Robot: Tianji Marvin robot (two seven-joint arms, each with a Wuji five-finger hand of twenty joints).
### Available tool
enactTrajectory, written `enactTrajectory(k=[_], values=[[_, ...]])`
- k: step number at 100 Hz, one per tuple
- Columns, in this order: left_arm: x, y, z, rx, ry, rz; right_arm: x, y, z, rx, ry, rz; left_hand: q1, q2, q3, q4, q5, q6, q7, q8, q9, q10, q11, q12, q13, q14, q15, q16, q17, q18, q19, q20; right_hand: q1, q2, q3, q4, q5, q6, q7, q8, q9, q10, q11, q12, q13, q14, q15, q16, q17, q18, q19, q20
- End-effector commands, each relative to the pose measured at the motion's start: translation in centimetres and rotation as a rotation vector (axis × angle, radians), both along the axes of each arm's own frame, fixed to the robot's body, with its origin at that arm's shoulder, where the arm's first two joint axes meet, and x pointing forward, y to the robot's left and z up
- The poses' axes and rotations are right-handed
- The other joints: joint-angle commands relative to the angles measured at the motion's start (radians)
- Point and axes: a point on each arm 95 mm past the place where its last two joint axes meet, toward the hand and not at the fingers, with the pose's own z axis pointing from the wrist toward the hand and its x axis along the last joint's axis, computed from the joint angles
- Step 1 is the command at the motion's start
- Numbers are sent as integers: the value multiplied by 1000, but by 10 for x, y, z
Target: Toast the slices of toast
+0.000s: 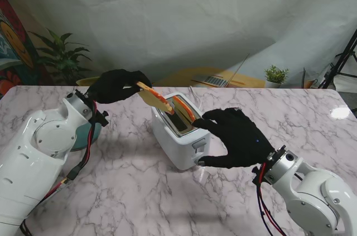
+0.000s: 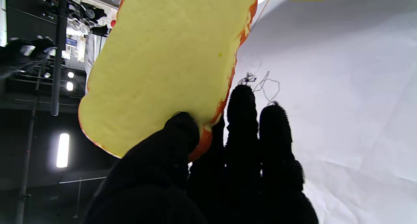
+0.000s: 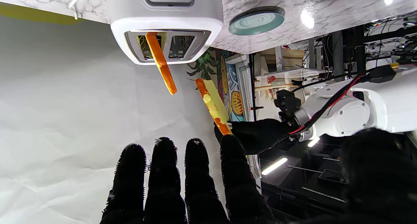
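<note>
A white two-slot toaster [image 1: 179,135] stands mid-table. One yellow toast slice with an orange crust [image 1: 183,108] sticks up out of the slot on the right, also seen as slice [image 3: 161,62] in the toaster [image 3: 166,25]. My left hand [image 1: 114,86] is shut on a second toast slice [image 1: 155,97], held tilted in the air just above the left slot; the held slice [image 2: 166,67] is pinched between thumb and fingers, and shows as slice [image 3: 213,106] in the right wrist view. My right hand [image 1: 237,135] hovers open beside the toaster's right side, fingers spread, holding nothing.
A teal bowl [image 1: 89,135] sits on the table behind my left arm, seen as bowl [image 3: 256,20]. A laptop [image 1: 209,80] and a small potted plant [image 1: 275,75] lie beyond the table's far edge. A tripod [image 1: 343,60] stands at far right.
</note>
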Motion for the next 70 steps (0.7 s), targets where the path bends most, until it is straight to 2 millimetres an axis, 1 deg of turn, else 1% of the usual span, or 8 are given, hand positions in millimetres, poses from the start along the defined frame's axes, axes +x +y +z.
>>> enactTrajectory(k=[1,17,33,56,70], values=[[-3,-4,-2,26,1,-31,2,-2,-1,-13,3,-1,92,-22,103,36,161,-210,344,176,72,-150,50,-3,26,-20,-23,3,-3,-32,9,-18,-29,42,-19,7,-38,7,-27,0,-31,-9,-14,-10,-29,-16,-48,-12,-21,-34,-21,-15],[-1,-13,-6,48,-5,-68,4,-3,-2,-25,13,0,90,-27,110,34,165,-214,344,177,74,-154,47,-5,27,-20,-27,1,-5,-33,8,-18,-29,44,-23,7,-39,8,-29,2,-33,-11,-13,-10,-30,-16,-48,-12,-22,-35,-21,-16],[5,-21,-15,52,8,-95,4,-5,-3,-25,9,-6,87,-31,115,32,166,-214,344,178,73,-155,45,-6,27,-21,-30,0,-4,-35,9,-18,-27,44,-25,8,-38,6,-28,3,-31,-11,-12,-10,-28,-15,-47,-12,-21,-33,-20,-16],[14,-27,-24,61,18,-122,3,-10,-4,-25,6,-17,88,-33,122,31,171,-214,346,178,74,-156,45,-6,28,-19,-32,0,-4,-34,10,-21,-26,44,-26,8,-36,6,-28,5,-28,-11,-10,-10,-26,-16,-47,-12,-20,-33,-18,-16],[20,-32,-29,97,9,-161,3,-11,-6,-27,10,-17,86,-37,125,30,173,-215,349,180,74,-158,48,-6,29,-20,-30,1,-4,-32,13,-22,-27,45,-25,8,-37,6,-28,6,-30,-13,-11,-10,-28,-14,-47,-12,-22,-34,-19,-16]])
